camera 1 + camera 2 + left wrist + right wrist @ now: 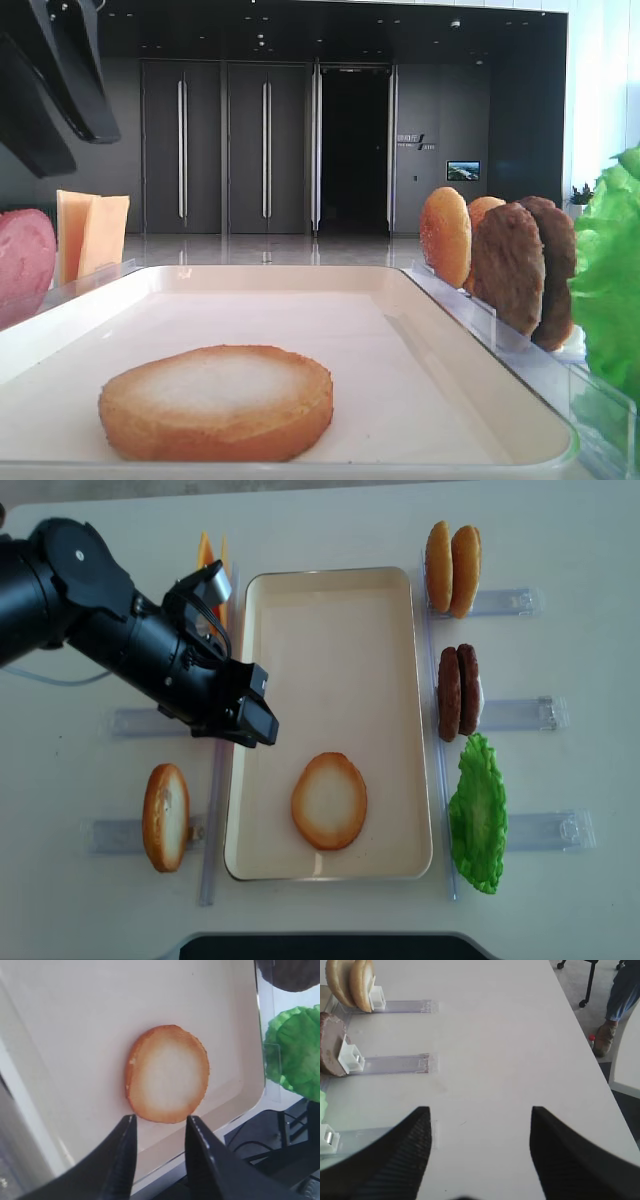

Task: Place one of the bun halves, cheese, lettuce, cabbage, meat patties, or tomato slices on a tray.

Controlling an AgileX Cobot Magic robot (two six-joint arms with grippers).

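Front view, bun: I see one bun half [216, 400] lying flat in the tray [440, 390], pale face up, near the 6 o'clock edge. It looks light, soft and a bit squashy, so I would hold it gently by its crusty rim.
Front view, sides: The cheese [92, 235] stands at 9 o'clock and looks thin and floppy. The meat patties [525, 270] and two more buns [455, 238] stand on edge at 3 o'clock, with the lettuce [612, 280] beside them.
Front view, room: Behind is a dark hall with tall doors.
Right wrist view: My right end effector [480, 1155] hangs wide over the bare white surface [510, 1035], holding nothing. Clear racks [395, 1064] sit at 9 o'clock. A person's foot shows on the floor at 2 o'clock.
Left wrist view: My left end effector [159, 1152] is partly open, with nothing between the tips. The bun lies just past them, not touched.
Top view, left arm: The left end effector sits over the tray's 9 o'clock rim, apart from the bun at 6 o'clock.
Top view, spare bun: Another bun half [166, 816] stands in a rack at 8 o'clock, outside the tray.
Top view, my guess: One piece is already in the tray.
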